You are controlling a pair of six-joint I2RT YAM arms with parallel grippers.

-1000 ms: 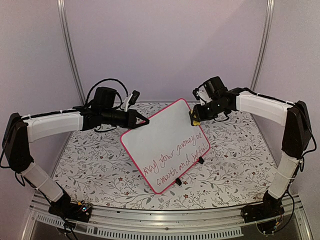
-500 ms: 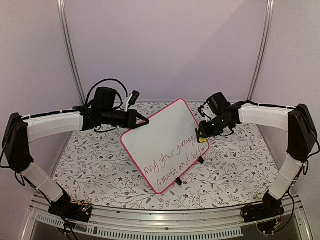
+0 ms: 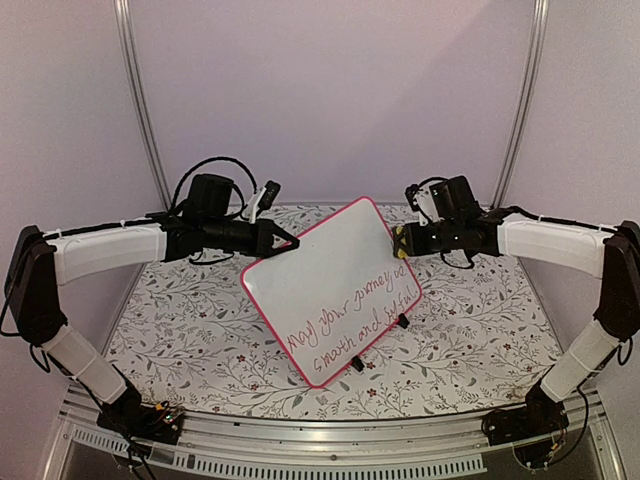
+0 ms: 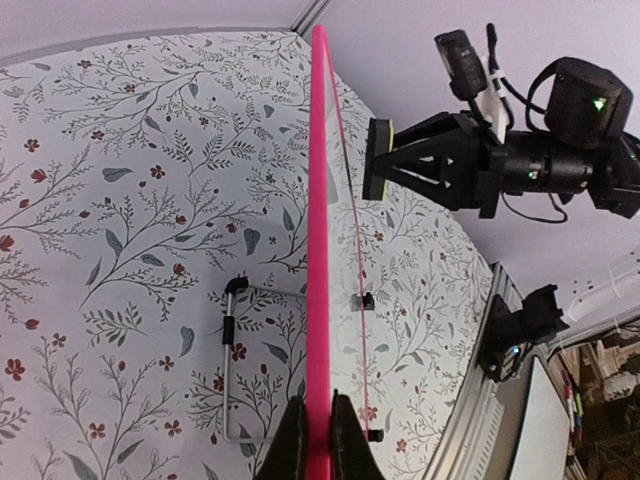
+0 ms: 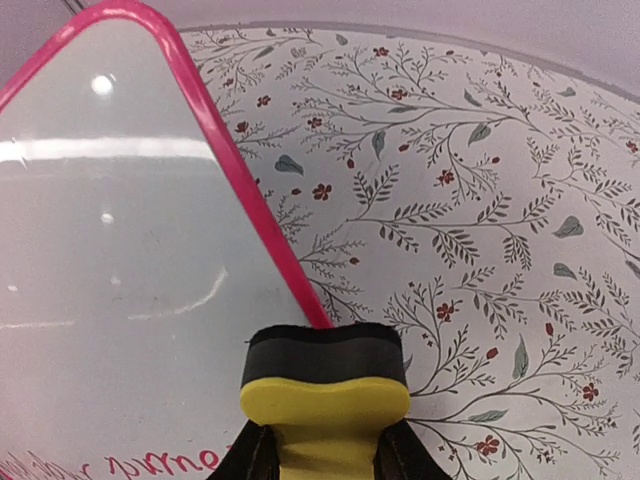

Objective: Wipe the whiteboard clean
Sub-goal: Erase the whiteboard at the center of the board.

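Place: a robotics lab test booth.
Walls: plain pale panels [image 3: 330,90] close it in at 9, 12 and 3 o'clock, joined by bare metal poles [image 3: 140,110].
Table: a floral-print cloth [image 3: 470,300] covers the top, and an aluminium rail [image 3: 330,440] runs along 6 o'clock.
Machines: the left arm [image 3: 100,250] and right arm [image 3: 555,240] are bolted at 7 and 5 o'clock, with loose black cables [image 3: 215,165].
Sensors: a wrist camera [image 4: 462,58] rides on the right arm.
Outside: what looks like a screen [image 4: 545,420] stands past the table edge.
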